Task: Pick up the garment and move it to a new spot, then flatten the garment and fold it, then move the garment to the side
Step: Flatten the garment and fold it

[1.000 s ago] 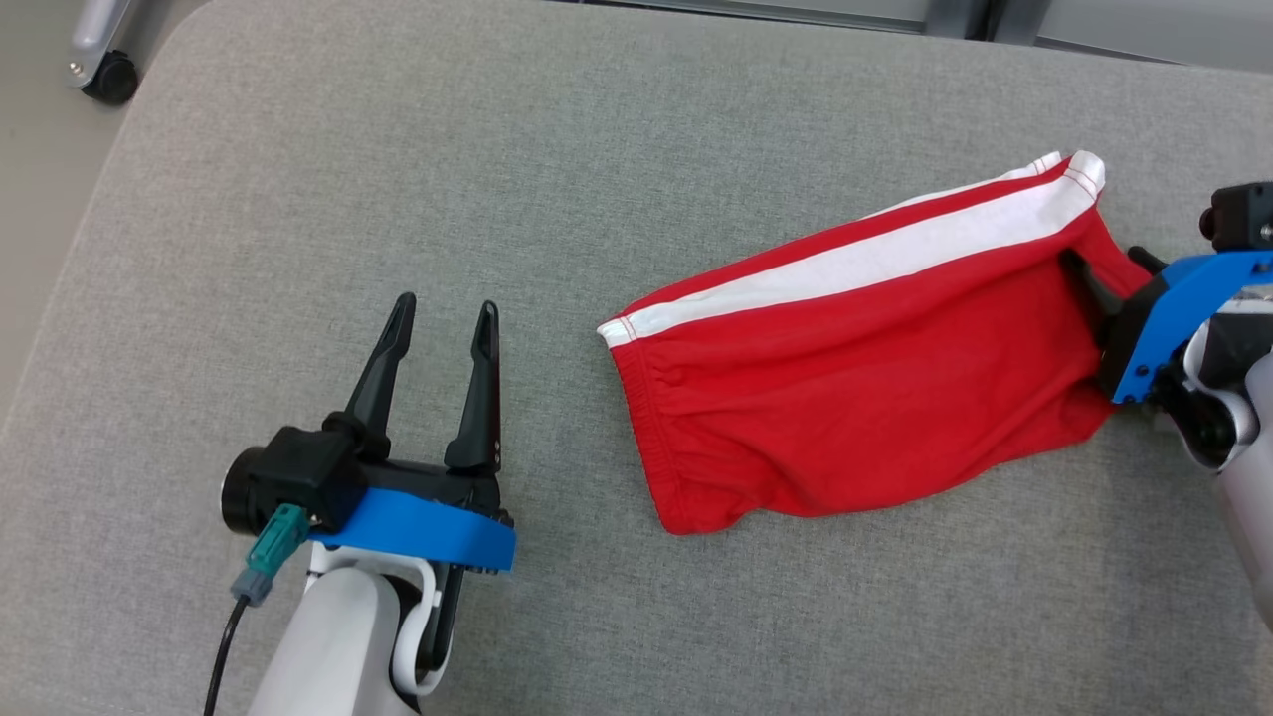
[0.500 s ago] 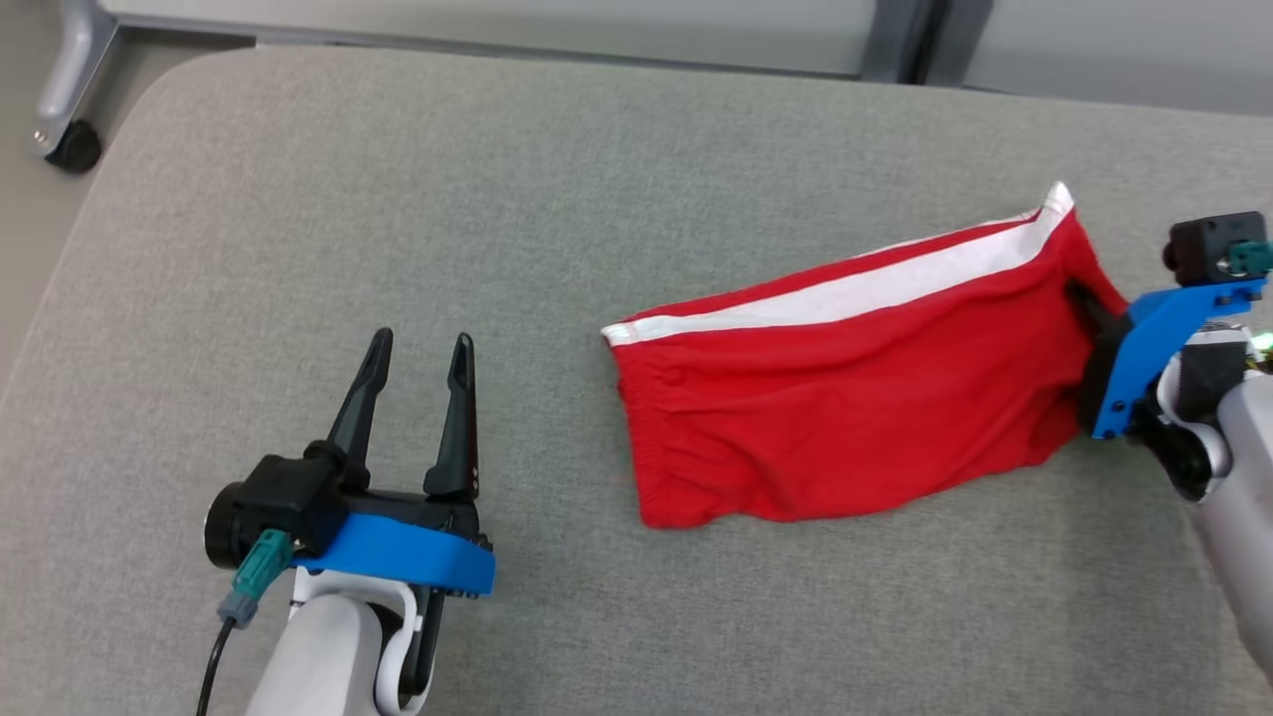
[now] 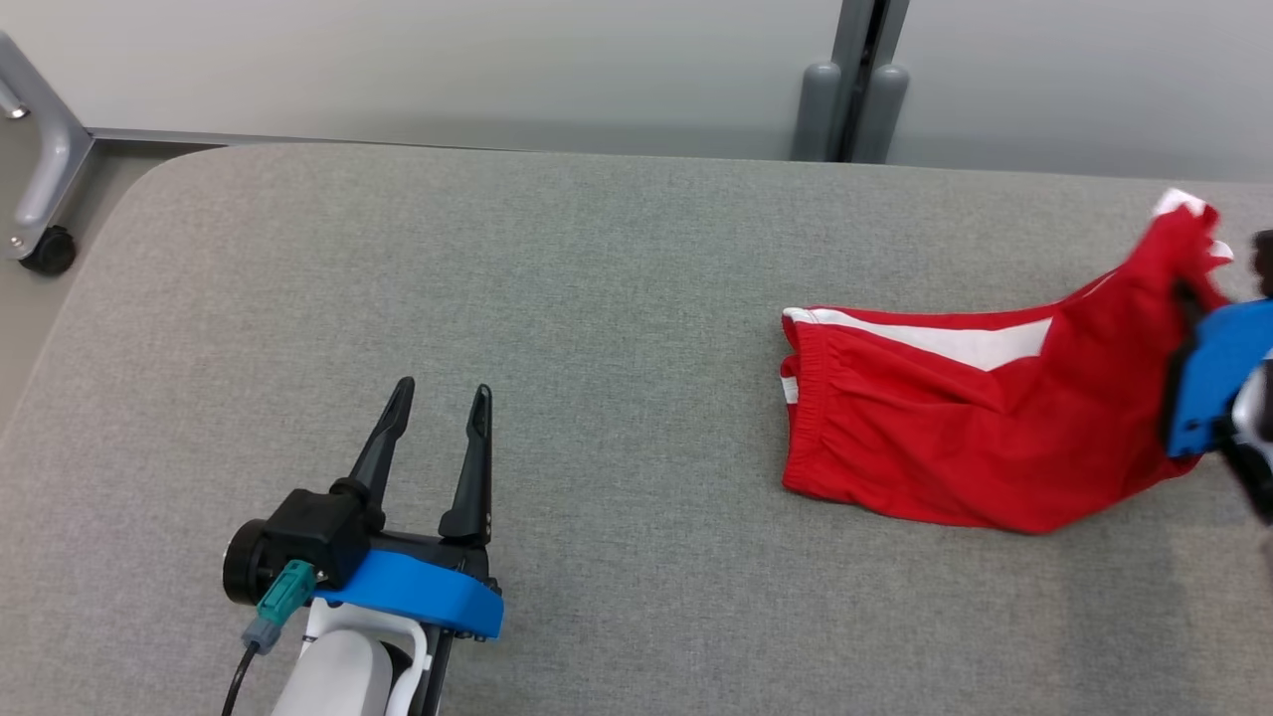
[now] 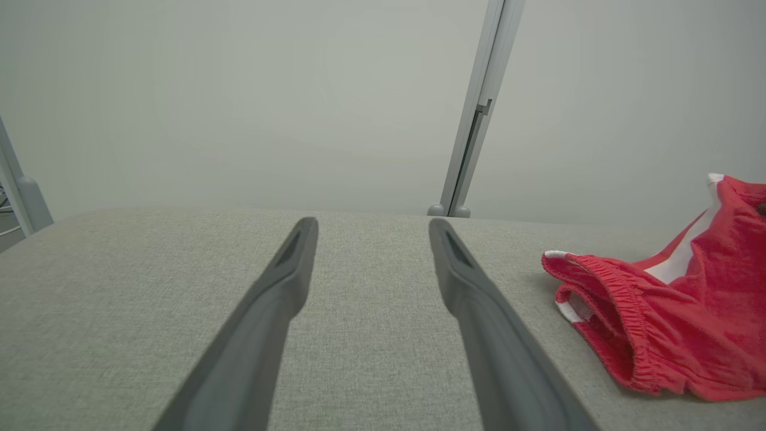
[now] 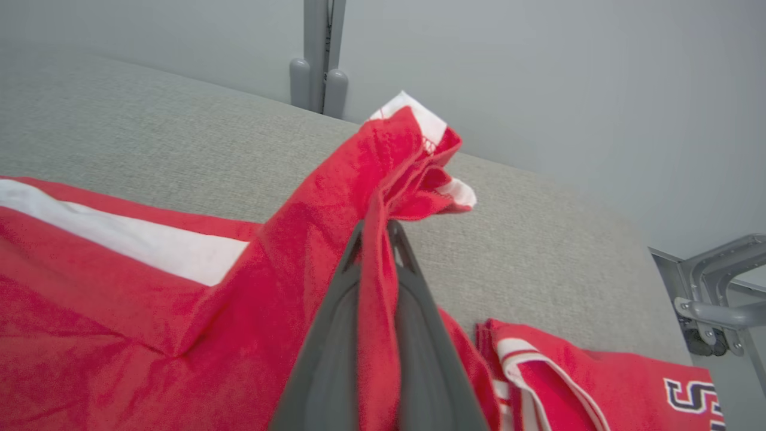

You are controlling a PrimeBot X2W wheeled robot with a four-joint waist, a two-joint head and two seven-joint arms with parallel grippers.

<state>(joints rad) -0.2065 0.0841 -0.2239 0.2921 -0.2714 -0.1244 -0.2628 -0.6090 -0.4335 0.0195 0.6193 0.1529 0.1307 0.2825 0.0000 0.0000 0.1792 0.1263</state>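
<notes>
Pinching only a thin garment (image 5: 179, 287) fold, right gripper (image 5: 377, 230) clamped at far right; cloth may slip out or bunch. Left gripper (image 3: 443, 390): fingers apart, lower left.

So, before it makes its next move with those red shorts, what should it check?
1. Grip: right hand shut on the red shorts: ok, cloth is pinched between its fingers.
2. Spare arm: left hand open and apart from the shorts: ok.
3. Shorts lying flat: not ok, the held end is raised and bunched.
4. Bare grey surface beside the shorts: ok.
5. Is the second red garment free of the grip: yes, it lies close beside the right hand.
</notes>
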